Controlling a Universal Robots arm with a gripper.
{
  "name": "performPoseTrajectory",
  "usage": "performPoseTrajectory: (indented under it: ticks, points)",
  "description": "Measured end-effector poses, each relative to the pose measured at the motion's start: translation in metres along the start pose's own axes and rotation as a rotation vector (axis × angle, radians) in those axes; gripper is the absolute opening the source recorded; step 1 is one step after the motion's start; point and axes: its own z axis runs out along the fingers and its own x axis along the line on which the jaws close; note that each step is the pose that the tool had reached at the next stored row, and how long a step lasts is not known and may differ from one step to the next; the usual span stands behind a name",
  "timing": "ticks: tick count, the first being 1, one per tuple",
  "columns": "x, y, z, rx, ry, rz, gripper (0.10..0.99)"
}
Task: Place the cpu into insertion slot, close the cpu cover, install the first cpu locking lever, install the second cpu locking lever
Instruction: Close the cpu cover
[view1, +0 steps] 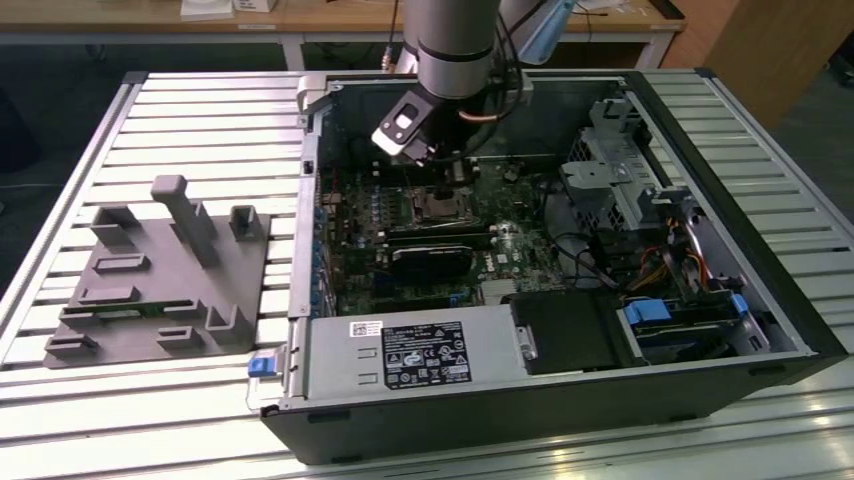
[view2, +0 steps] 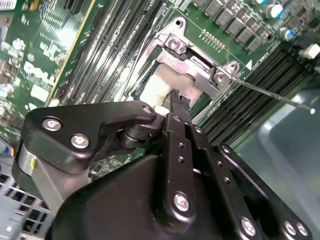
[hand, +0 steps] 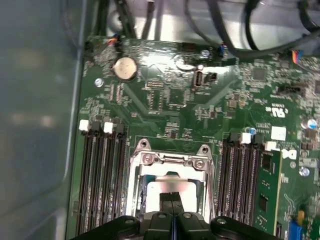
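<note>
My pincer (hand: 171, 198) is clenched, its tips right over the cpu (hand: 151, 192) in the insertion slot (view1: 438, 206).

In both wrist views my two black fingers press together with nothing held between them, and their tips sit over the middle of the cpu's pale face; I cannot tell whether they touch it. The chip lies flat inside the socket's shiny rim on the green motherboard (hand: 165, 95), between rows of long black memory slots (hand: 100, 180). The cpu cover (view2: 197, 67) shows as a silvery frame with two screws along the chip's far edge, and I cannot tell whether it is fully down. A thin locking lever (view2: 272, 94) sticks out from the frame's corner, clear of my fingers. In the exterior view my arm reaches down into the open computer case (view1: 561, 400) on the slatted counter (view1: 200, 120), with a grey fixture (view1: 160, 280) on the exterior view's left.
</note>
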Motion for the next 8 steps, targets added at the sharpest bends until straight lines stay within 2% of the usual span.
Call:
performPoseTrajectory:
  ticks: [8]
  points:
    - [0.0000,0.0000,0.0000,0.002,0.0046,-0.145,0.106]
